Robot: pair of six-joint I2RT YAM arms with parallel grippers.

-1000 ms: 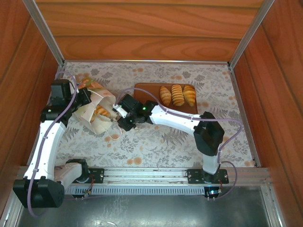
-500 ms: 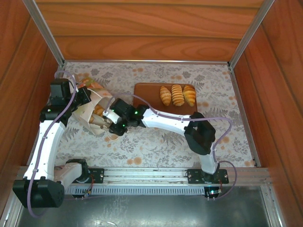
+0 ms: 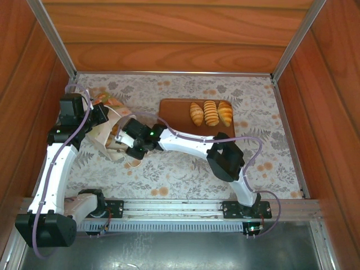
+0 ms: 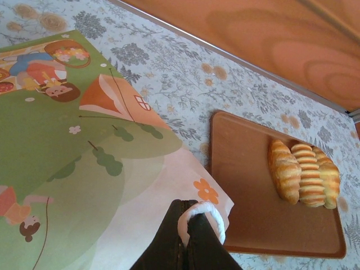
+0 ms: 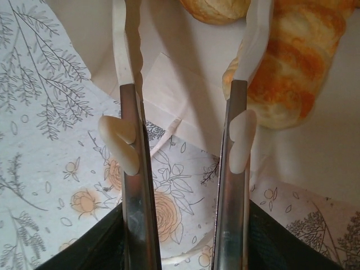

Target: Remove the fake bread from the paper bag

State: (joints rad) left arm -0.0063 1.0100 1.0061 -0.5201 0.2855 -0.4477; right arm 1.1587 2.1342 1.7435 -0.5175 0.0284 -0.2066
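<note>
- Right gripper [image 5: 188,39] had pushed left into the bag [image 4: 84,169] mouth, fingers spread, holding nothing.
- Two breads [image 5: 292,67] lay inside the bag at its tips; three sat on the tray [image 4: 242,185].
- Left gripper [image 4: 188,225] pinched the bag's handle [image 4: 199,216].

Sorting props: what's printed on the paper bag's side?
Paper bag: green hills, cartoon children, orange house; best in left wrist view.

warm wood-panel walls [image 3: 180,34] enclose a floral-patterned table [image 3: 281,146].
</note>
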